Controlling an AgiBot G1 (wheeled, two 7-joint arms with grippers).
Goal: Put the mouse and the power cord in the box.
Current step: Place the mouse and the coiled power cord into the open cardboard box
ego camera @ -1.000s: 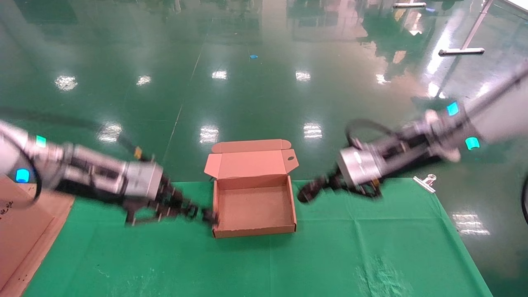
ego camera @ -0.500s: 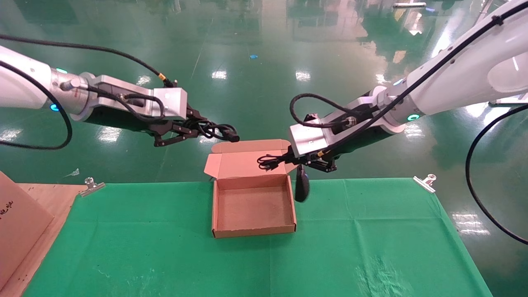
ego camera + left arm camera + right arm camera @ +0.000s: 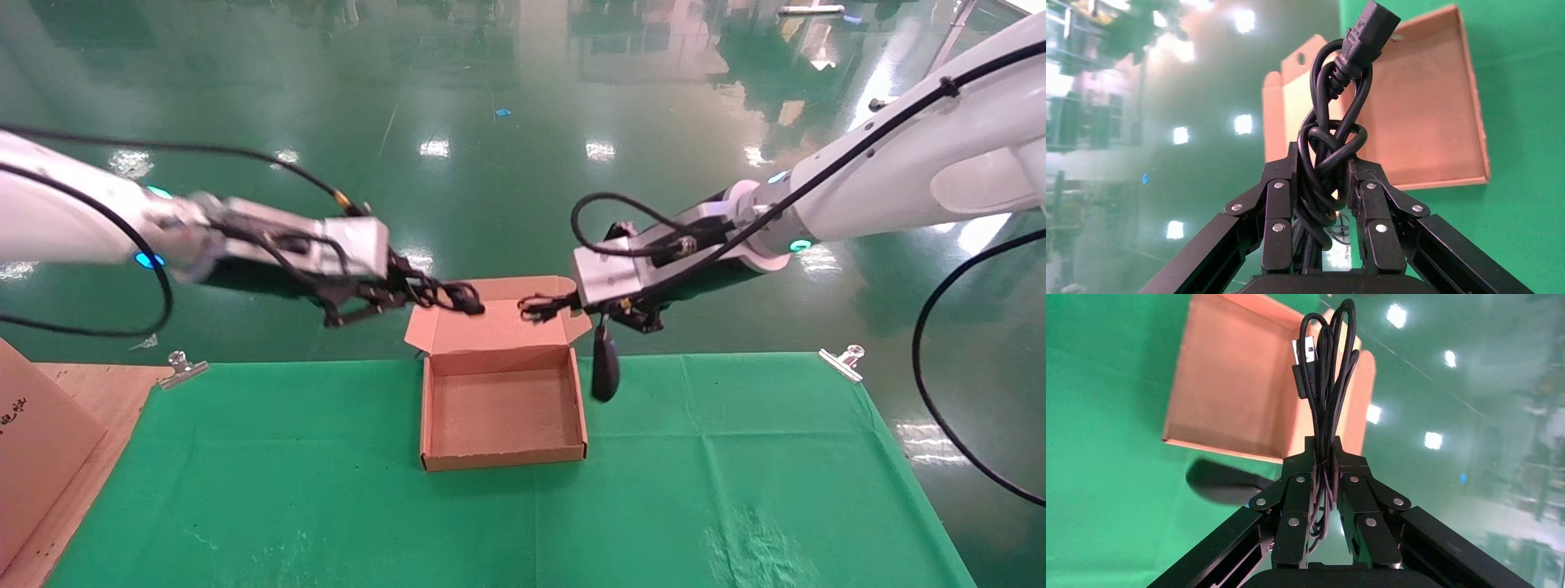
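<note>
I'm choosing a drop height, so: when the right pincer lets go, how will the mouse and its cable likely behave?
Probably floppy: the thin mouse cable, bunched in the right pincer, loops loosely. The mouse dangles below beside the box, so it may swing and land first. Being rounded, it could slide or tip.

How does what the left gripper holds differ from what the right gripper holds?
The left gripper clamps the power cord, a thick knotted bundle ending in a chunky plug. The right gripper pinches the mouse's thin folded cable with a flat USB plug; the mouse dangles beside the box. Both are black, held above it.
</note>
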